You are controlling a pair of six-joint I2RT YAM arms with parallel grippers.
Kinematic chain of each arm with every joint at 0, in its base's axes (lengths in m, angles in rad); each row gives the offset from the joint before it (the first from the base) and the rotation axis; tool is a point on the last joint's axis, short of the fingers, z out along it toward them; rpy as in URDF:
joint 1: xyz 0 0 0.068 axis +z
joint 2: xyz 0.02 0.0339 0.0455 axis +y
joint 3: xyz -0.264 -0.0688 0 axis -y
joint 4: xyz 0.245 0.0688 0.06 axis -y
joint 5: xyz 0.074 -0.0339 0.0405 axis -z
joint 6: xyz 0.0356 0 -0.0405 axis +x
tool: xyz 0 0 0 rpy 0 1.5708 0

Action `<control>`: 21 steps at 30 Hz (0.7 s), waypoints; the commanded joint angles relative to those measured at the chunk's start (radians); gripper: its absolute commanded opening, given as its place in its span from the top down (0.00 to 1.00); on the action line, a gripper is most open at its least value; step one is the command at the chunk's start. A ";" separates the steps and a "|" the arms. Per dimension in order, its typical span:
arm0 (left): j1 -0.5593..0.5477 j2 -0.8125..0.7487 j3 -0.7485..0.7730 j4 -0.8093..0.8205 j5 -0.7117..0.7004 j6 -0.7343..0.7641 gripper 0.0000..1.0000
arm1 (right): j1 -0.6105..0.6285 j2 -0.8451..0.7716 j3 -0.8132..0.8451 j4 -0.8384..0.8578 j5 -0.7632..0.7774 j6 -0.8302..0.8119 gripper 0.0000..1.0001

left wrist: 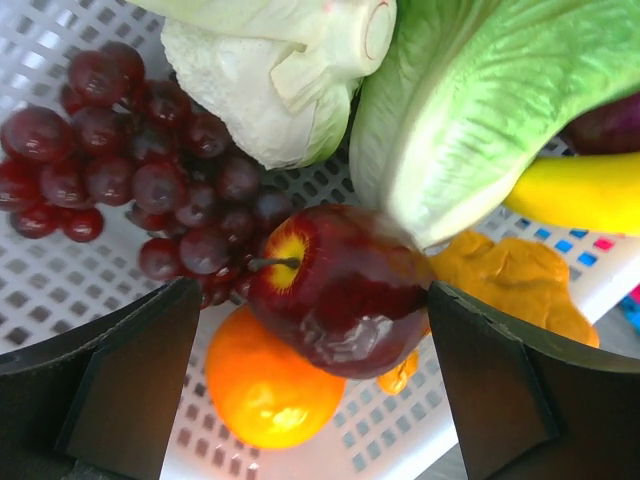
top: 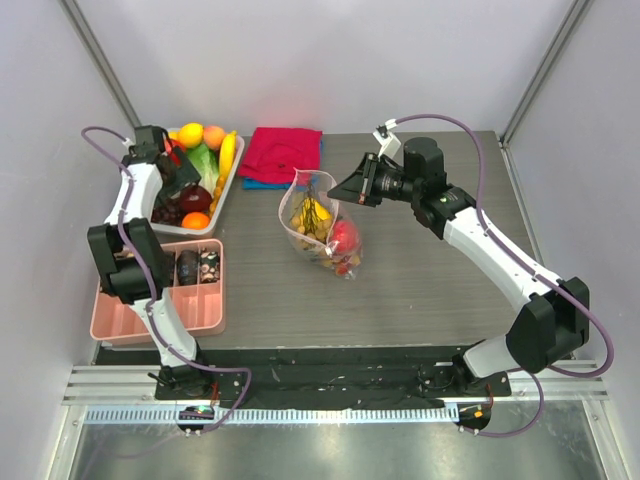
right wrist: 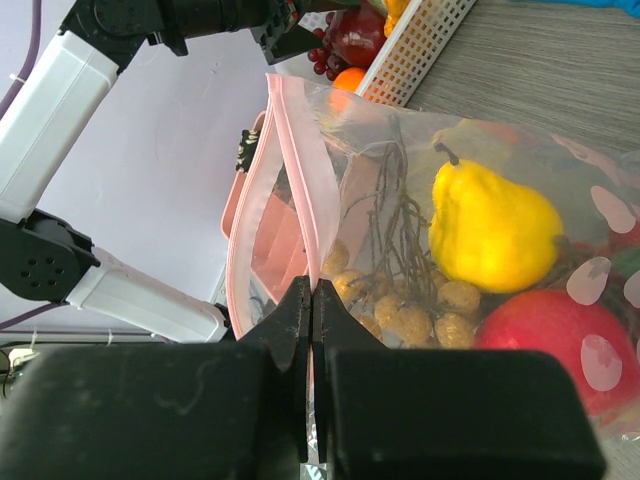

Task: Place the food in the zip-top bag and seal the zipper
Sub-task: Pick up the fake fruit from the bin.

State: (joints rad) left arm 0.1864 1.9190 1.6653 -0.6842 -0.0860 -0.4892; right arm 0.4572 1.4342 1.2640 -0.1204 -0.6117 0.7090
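The zip-top bag (top: 322,225) stands open mid-table, holding a yellow pear (right wrist: 492,225), a red apple (right wrist: 545,355) and a bunch of small yellow berries (right wrist: 415,315). My right gripper (right wrist: 312,300) is shut on one side of the pink zipper strip (right wrist: 305,180) and holds the mouth up; it also shows in the top view (top: 342,188). My left gripper (left wrist: 315,390) is open inside the white basket (top: 233,178), jaws on either side of a dark red apple (left wrist: 345,290). Beside it lie an orange (left wrist: 265,385), purple grapes (left wrist: 120,150), lettuce (left wrist: 470,110) and a banana (left wrist: 580,190).
A red folded cloth (top: 285,152) on a blue one lies behind the bag. A pink compartment tray (top: 120,320) holding small items sits at the near left. Grey walls close in the table on three sides.
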 commanded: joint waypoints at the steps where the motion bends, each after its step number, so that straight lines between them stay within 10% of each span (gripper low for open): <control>1: 0.002 0.047 0.046 0.026 -0.004 -0.089 0.00 | 0.005 0.000 0.012 0.048 0.003 -0.025 0.99; 12: 0.002 0.080 0.051 0.008 0.032 -0.161 0.01 | 0.006 -0.001 0.003 0.048 0.001 -0.028 0.99; 21: 0.030 -0.017 0.048 -0.002 0.028 -0.163 0.41 | 0.005 -0.009 -0.003 0.042 0.001 -0.039 0.99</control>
State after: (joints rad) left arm 0.1947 1.9892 1.6901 -0.6857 -0.0368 -0.6483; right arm 0.4572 1.4342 1.2636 -0.1207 -0.6117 0.6960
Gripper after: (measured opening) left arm 0.691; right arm 0.022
